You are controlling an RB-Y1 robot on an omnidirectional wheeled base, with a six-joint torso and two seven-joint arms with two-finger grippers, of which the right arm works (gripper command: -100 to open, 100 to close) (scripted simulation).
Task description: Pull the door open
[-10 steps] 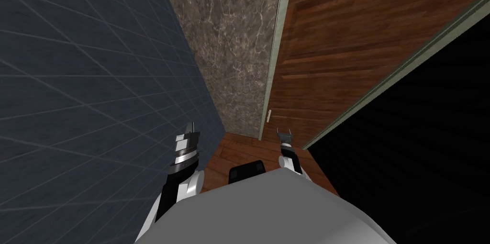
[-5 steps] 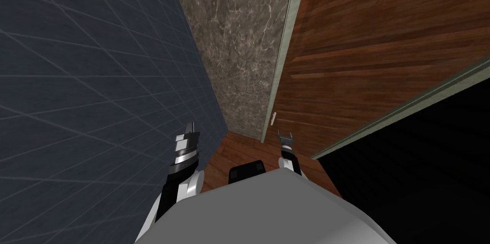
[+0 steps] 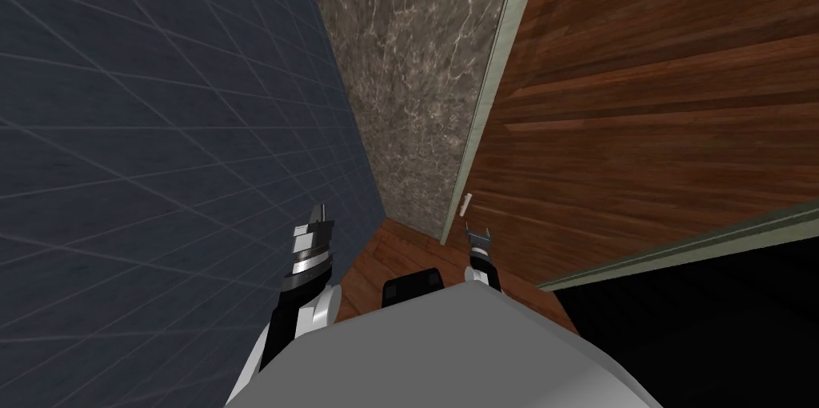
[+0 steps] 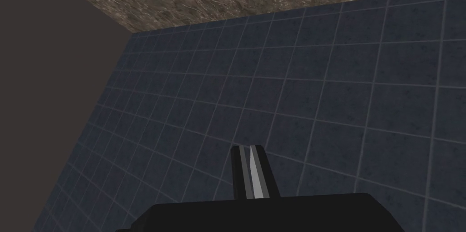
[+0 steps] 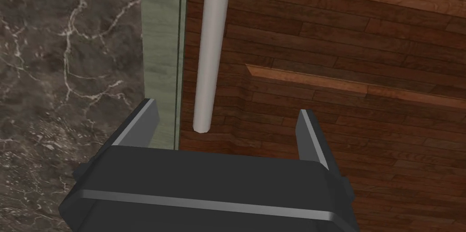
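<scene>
A dark brown wooden door (image 3: 640, 123) stands in a pale green frame (image 3: 492, 99). Its light grey bar handle (image 3: 466, 203) sits near the frame edge. My right gripper (image 3: 477, 230) is open just below the handle. In the right wrist view the handle (image 5: 210, 52) runs ahead from between the fingers (image 5: 136, 122), its end just short of the gripper (image 5: 225, 127) body, closer to the finger on the frame side. The frame (image 5: 159, 52) lies beside it on the door (image 5: 341, 61). My left gripper (image 3: 321, 211) is shut, held by the tiled wall; its fingers (image 4: 251, 177) touch.
A dark blue tiled wall (image 3: 144, 147) runs close on the left. A grey-brown marbled wall (image 3: 408, 91) meets the door frame ahead. Brown wooden floor (image 3: 400, 247) lies in the corner. A black area (image 3: 720, 323) shows at the lower right beyond the frame.
The whole head view has shifted: I have turned or moved closer to the door, which now takes up more of the right. The handle appears nearer my right gripper. The left arm keeps its pose; the right arm has moved slightly.
</scene>
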